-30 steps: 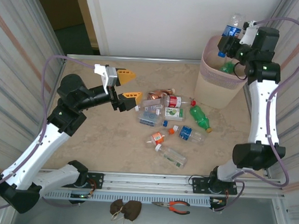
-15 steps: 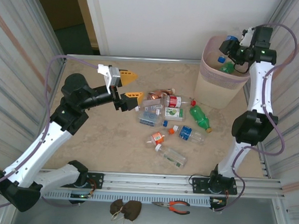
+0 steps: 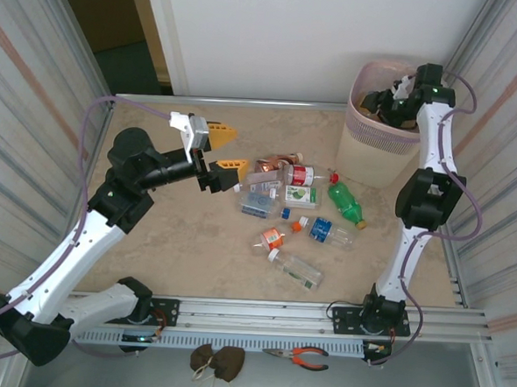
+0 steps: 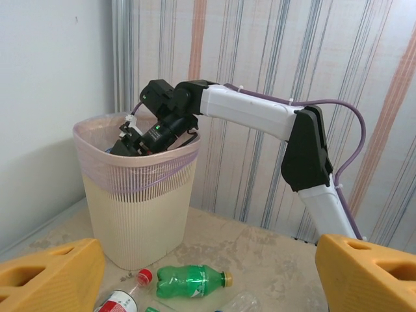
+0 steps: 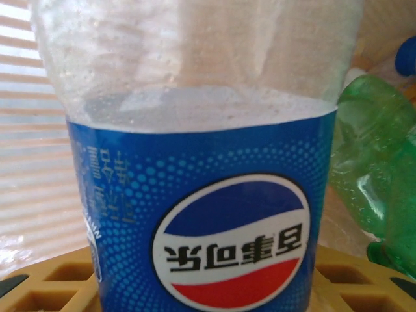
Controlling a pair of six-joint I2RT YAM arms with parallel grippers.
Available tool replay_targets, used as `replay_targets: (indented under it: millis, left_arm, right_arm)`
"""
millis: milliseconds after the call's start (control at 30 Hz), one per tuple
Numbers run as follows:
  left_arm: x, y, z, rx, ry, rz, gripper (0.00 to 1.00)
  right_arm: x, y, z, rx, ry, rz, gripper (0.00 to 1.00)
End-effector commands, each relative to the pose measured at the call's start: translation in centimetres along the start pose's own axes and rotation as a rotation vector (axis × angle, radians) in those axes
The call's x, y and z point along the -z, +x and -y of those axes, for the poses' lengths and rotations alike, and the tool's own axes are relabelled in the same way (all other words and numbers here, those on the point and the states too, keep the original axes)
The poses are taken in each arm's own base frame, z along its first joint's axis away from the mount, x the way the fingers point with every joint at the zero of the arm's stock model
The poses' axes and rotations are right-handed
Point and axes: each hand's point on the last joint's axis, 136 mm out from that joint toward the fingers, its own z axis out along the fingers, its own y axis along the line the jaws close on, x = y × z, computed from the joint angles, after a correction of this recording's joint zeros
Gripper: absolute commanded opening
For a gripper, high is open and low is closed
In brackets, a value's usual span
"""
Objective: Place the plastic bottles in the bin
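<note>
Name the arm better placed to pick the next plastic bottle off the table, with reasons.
Left. The left gripper hovers open beside the small plastic bottles strewn on the table. The right gripper is inside the tall beige perforated bin, a blue-labelled clear bottle at its fingers.

Right arm [image 3: 435, 134] across bin [image 3: 364, 161] mouth

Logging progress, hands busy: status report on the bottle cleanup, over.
Left end effector open, empty, above table. Right end effector inside bin, blue-label bottle between its fingers. Nothing blocking.
</note>
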Motion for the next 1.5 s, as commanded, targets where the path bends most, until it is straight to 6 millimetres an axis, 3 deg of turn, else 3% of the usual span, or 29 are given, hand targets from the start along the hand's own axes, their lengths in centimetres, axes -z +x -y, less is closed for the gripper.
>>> replay_targets:
  millis: [0,267,433,600,867,1467]
  left_arm:
    - [0.4,-0.3,-0.2,-0.002,-0.016,0.019,0.84]
    - [0.4,-0.4,-0.1,0.006,-0.01,0.019,0.85]
    - [0.4,-0.3,-0.2,0.012,-0.014,0.017,0.85]
    - [0.2,-0.5,-0.5,0.02,-0.016,0.03,0.85]
    - [-0.2,-0.4,-0.6,0.022,-0.006,0.024,0.85]
    - [-0.6,1.5,-1.5,0.037,-0.029,-0.034,0.84]
  right_arm:
    - [-0.9,1.6,-0.8,0.033,-0.016,-0.079,0.55]
    - [-2.1,2.4,1.6,0.064,0.113,-0.122,0.64]
    - [-1.1,2.0,1.0,0.099,0.132,-0.088,0.76]
    - [1.1,1.2,-0.6,0.134,0.124,-0.024,0.86]
    - [5.1,0.6,-2.7,0.164,0.125,0.069,0.87]
    - [12.4,2.9,-5.0,0.273,0.272,0.189,0.83]
